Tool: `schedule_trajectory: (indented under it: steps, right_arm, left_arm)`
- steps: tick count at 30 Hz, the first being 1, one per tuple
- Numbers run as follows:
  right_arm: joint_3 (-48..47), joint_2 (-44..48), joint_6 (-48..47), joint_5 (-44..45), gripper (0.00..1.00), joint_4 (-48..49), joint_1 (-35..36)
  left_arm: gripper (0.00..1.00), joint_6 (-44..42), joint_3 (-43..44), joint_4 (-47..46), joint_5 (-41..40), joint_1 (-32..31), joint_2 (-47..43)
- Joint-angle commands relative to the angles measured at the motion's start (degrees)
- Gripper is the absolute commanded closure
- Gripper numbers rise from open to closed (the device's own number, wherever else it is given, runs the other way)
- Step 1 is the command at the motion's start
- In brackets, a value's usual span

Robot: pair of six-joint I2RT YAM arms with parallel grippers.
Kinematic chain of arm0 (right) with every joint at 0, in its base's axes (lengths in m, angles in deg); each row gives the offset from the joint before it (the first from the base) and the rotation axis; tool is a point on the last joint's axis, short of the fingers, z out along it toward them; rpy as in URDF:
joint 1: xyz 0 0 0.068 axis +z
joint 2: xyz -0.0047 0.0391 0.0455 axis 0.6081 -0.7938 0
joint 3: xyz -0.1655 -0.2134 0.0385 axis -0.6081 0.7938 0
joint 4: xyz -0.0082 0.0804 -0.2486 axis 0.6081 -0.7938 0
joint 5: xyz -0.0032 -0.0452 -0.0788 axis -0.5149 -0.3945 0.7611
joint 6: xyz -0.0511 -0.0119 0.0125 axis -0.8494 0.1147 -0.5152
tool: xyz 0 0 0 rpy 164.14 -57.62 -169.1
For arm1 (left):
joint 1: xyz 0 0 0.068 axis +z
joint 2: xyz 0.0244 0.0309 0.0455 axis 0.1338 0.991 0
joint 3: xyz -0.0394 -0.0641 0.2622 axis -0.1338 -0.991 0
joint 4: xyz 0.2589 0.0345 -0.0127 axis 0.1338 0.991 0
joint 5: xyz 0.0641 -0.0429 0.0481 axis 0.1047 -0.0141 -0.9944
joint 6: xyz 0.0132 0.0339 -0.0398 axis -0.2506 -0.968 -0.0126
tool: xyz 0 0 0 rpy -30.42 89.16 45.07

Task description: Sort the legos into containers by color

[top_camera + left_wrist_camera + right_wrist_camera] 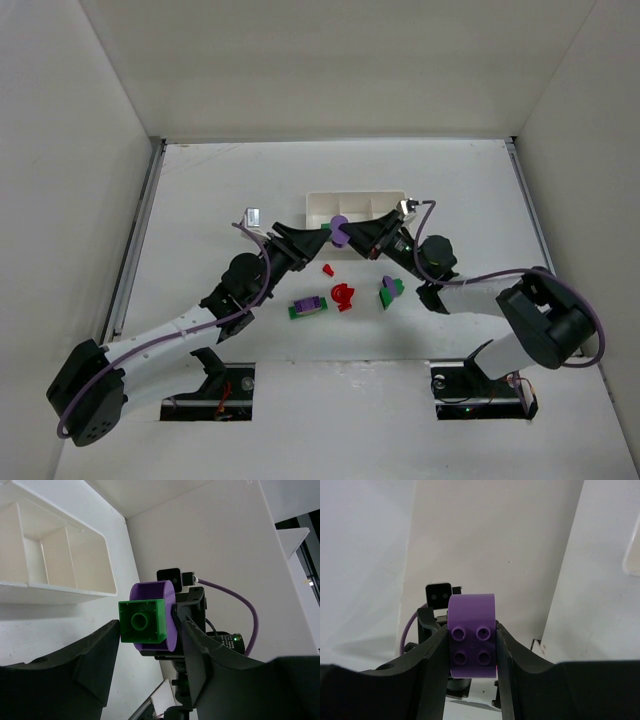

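Lego pair (340,231) mid-frame below tray (356,195) | purple lego (472,635) squeezed by right gripper (472,647) | green lego (142,621) between left gripper (150,626) fingers, hold unclear | step: splitting | next: firm hold, straight pull

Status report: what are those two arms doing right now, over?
Right gripper shut on purple brick. Left gripper straddles green brick stuck to it, grip unclear. Tray just beyond, nothing blocking; other bricks loose on table.

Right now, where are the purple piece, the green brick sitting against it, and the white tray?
purple piece (472,636), right wrist view, between its four studs.
green brick (142,621), left wrist view, its hollow underside.
white tray (322,208), top view, bare floor of its left compartment.
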Motion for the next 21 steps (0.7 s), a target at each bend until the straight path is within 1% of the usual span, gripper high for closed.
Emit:
schedule_trajectory:
  steps: [1, 7, 10, 12, 15, 21]
  right_arm:
    - [-1.4, -1.8, 2.5, -0.6, 0.72, 8.3, 0.5]
    - [-1.4, -6.2, 7.1, -1.8, 0.73, 14.6, 0.5]
    - [-1.6, -7.6, 8.0, -1.9, 0.73, 15.7, 0.7]
    - [-2.0, -7.9, 8.1, -1.9, 0.73, 15.9, 0.9]
    - [-2.6, -7.9, 8.1, -2.3, 0.73, 15.9, 1.2]
    - [-2.4, -7.9, 8.1, -2.4, 0.73, 15.9, 1.1]
  left_arm:
    - [0.52, 0.4, 0.0, -5.6, 0.5, -0.1, -0.4]
    - [0.54, 0.5, -0.8, -8.7, 0.3, 0.2, 0.8]
    - [0.55, 0.5, -0.7, -9.7, 0.3, 0.1, 1.4]
    - [0.57, 0.5, -0.4, -9.7, 0.3, 0.1, 1.7]
    - [0.62, 0.1, -0.4, -9.7, 0.3, 0.3, 1.8]
    - [0.79, -0.9, -0.5, -9.8, 0.3, 0.6, 1.0]
